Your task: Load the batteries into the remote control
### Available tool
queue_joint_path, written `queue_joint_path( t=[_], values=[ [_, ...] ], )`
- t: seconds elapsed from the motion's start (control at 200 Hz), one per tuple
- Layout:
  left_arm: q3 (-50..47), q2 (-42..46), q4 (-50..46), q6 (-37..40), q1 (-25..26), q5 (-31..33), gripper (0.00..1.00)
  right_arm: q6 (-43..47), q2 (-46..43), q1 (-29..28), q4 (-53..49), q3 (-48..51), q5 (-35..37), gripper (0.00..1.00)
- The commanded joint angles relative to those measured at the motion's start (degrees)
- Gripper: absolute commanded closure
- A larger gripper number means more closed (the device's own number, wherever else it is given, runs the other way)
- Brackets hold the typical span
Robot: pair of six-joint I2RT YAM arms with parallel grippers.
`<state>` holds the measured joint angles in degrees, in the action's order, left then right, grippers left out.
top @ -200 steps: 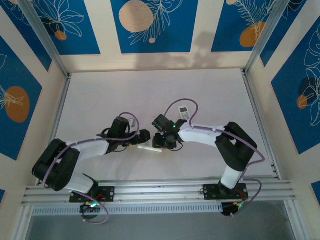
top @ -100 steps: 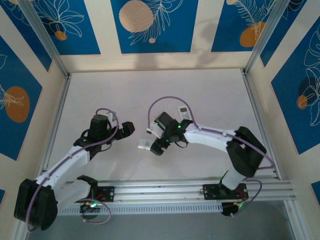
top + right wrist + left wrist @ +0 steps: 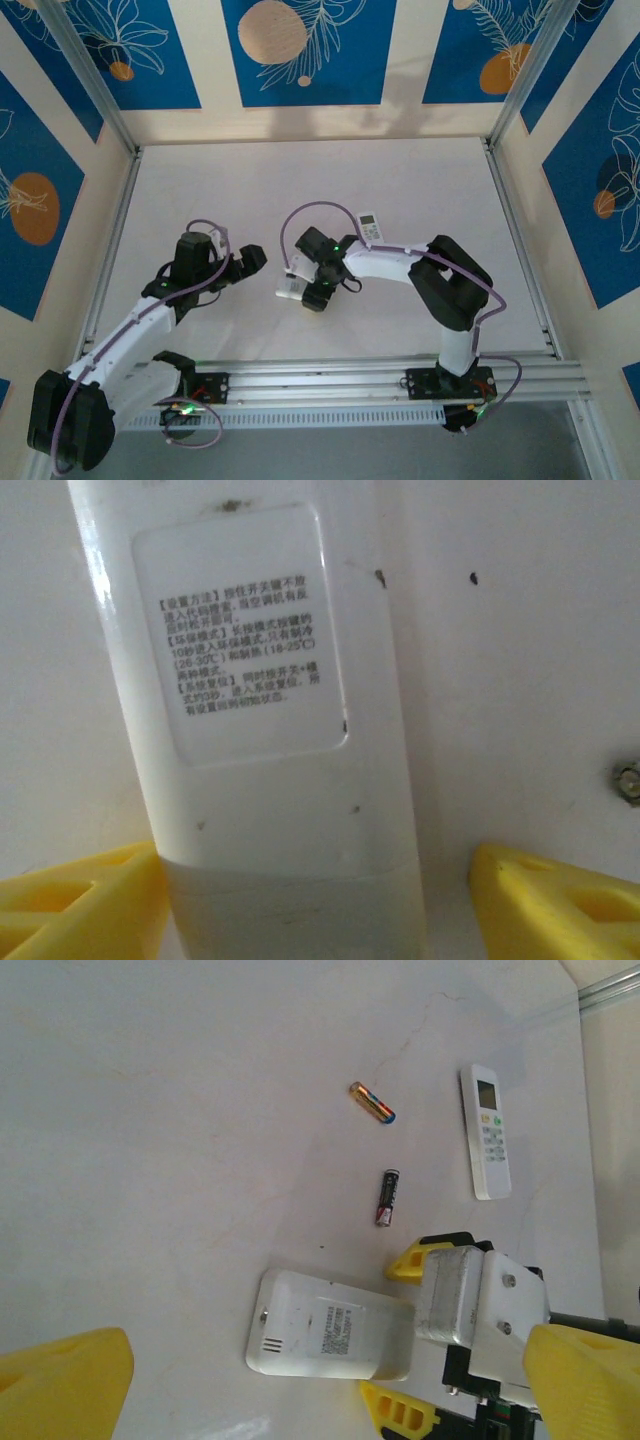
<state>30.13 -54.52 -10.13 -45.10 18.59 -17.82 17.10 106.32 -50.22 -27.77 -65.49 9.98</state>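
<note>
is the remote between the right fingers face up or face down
Face down: the remote shows its plain back with a printed label, no buttons or screen, unlike the other remote, which lies buttons up.

Pale tabletop [image 3: 300, 180] within cream walls [image 3: 400, 60] with blue leaf-patterned panels [image 3: 345, 60], aluminium rail [image 3: 330, 375] along near edge.

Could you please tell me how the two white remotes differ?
The near remote lies face down, label showing; the far remote lies face up, screen and buttons showing. The near remote sits between the right gripper's open fingers; the far remote lies free. Both are white, flat on the table.
</note>
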Motion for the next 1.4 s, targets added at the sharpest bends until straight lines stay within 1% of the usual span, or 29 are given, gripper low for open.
queue_joint_path(
  t=[0.0,0.11,0.175,0.275,0.34,0.41,0.5,0.525,0.6,0.66,0.715,0.765,0.81,0.9,0.955,1.015,1.075,1.12,1.19,1.255,1.355,1.395],
  values=[
    [-0.5,-0.3,-0.2,-4.5,-1.0,-3.3,0.00,-1.5,1.2,-0.6,-0.6,-0.3,2.4,0.29],
    [-0.6,-0.8,0.2,-8.2,-1.4,-3.9,0.00,-5.1,0.7,-0.8,-0.3,-1.4,2.9,0.40],
    [-0.9,-1.2,0.8,-10.4,-1.5,-4.9,0.00,-9.6,-0.8,-0.5,-0.1,-2.2,-0.5,0.45],
    [-1.3,-2.0,3.3,-13.0,-1.6,-7.9,0.00,-19.6,-4.3,0.9,1.2,-3.0,-11.3,0.47],
    [-1.6,-2.8,5.4,-14.0,-1.7,-9.5,0.01,-24.9,-6.0,1.2,2.5,-3.4,-16.5,0.47],
    [-1.9,-3.9,7.0,-14.8,-1.7,-9.8,0.02,-29.0,-7.1,1.2,4.1,-3.5,-19.8,0.47],
    [-2.3,-5.4,9.6,-15.7,-1.7,-9.7,0.08,-33.7,-7.4,1.3,5.3,-4.1,-22.4,0.47],
    [-2.4,-6.0,10.4,-15.9,-1.7,-10.1,0.10,-34.8,-7.4,1.2,5.6,-4.3,-23.0,0.47],
    [-2.2,-7.9,13.0,-15.8,-1.7,-11.9,0.23,-38.0,-6.9,0.8,6.7,-4.7,-24.2,0.47],
    [-2.0,-9.3,14.3,-15.8,-1.7,-13.2,0.35,-40.1,-6.2,0.2,7.2,-5.6,-24.1,0.47],
    [-1.9,-10.1,14.6,-15.6,-1.7,-13.5,0.49,-42.0,-5.2,-0.4,7.7,-6.4,-23.6,0.47],
    [-1.9,-10.4,13.8,-15.2,-1.7,-13.1,0.60,-44.1,-4.3,-0.8,8.4,-7.0,-23.3,0.46],
    [-1.6,-10.3,12.1,-14.6,-1.7,-12.3,0.68,-46.0,-3.3,-1.2,9.3,-7.6,-23.0,0.45],
    [-0.4,-9.8,7.6,-11.7,-1.7,-10.1,0.78,-48.4,-1.7,-2.3,9.2,-9.7,-22.4,0.39],
    [1.3,-9.4,3.1,-8.6,-1.7,-7.3,0.83,-48.5,-1.8,-2.6,9.3,-10.5,-23.1,0.33],
    [3.9,-9.2,-2.9,-4.7,-1.8,-2.9,0.88,-48.6,-3.7,-2.5,9.3,-10.5,-22.4,0.22],
    [7.4,-9.5,-8.4,0.3,-2.2,0.6,0.89,-48.6,-6.5,-1.5,8.8,-9.4,-20.5,0.12],
    [11.5,-10.7,-13.5,4.9,-2.5,4.2,0.89,-48.6,-9.3,-0.1,8.2,-7.9,-18.4,0.08],
    [20.8,-15.4,-24.3,13.8,-2.5,12.2,0.89,-48.7,-13.8,2.8,7.2,-4.8,-14.6,0.04],
    [29.6,-21.9,-33.5,20.1,-2.6,22.9,0.89,-49.2,-16.6,5.7,4.2,-2.4,-10.0,0.03],
    [40.3,-32.9,-40.7,26.8,-3.0,36.9,0.90,-50.5,-18.0,10.8,-4.1,-2.1,-3.7,0.05],
    [45.4,-38.2,-44.2,28.1,-3.5,40.9,0.90,-50.9,-18.5,12.3,-6.7,-2.2,-1.6,0.05]
  ],
)
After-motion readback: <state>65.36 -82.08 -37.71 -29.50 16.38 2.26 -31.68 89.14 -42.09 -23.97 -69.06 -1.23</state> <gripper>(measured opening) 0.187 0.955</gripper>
